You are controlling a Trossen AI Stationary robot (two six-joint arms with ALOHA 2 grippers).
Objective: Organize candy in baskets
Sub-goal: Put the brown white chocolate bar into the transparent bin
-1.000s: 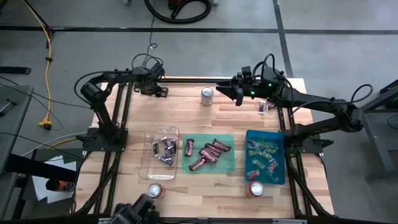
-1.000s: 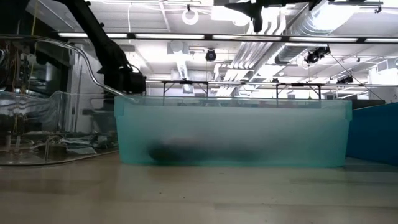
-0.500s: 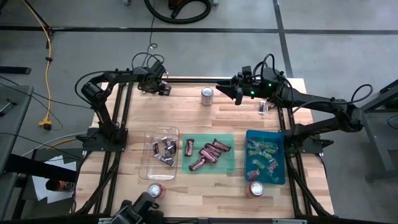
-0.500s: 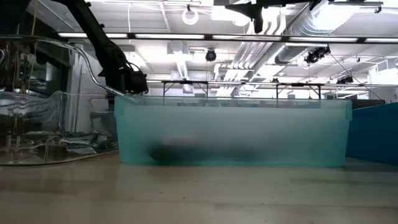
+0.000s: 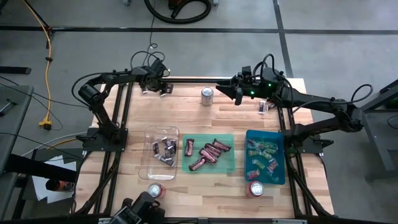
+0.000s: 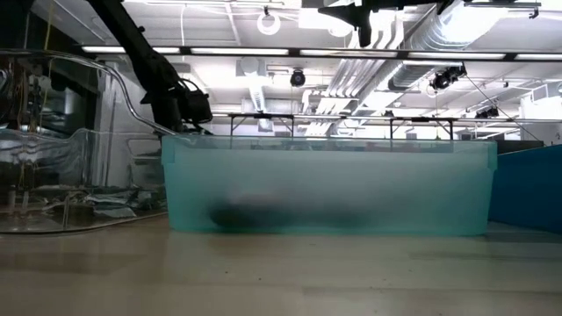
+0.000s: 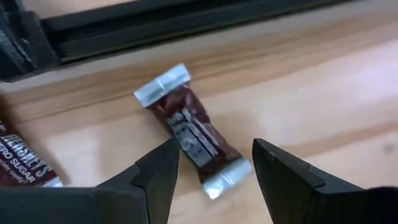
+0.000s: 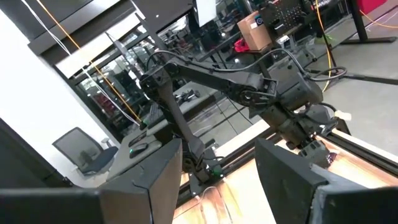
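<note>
Since the earlier frames, the left gripper (image 5: 163, 88) has shifted slightly toward the top of the high view, along the black frame rail (image 5: 186, 79); the right arm has not changed.

Left wrist view: the jaws stand open and empty, straddling a maroon candy (image 7: 192, 138) lying flat on the table (image 5: 186, 115), with a second like candy (image 7: 25, 165) at the lower left. A sound grasp, in my judgement, calls for descending squarely, closing across the narrow sides of the wrapper, and keeping clear of the rail behind.

Left arm pose: elbow raised at the upper left of the high view, forearm running right, wrist tipped downward.

Right gripper (image 5: 222, 89): idle above the table near the silver can (image 5: 207, 95) at upper centre, fingers parted, holding nothing.

Baskets sit in a row at lower centre: clear basket (image 5: 149, 168) with dark candies, green basket (image 5: 227, 165) with maroon ones, blue basket (image 5: 279, 168) with light ones. One more candy (image 5: 263, 107) lies loose at upper right.
</note>
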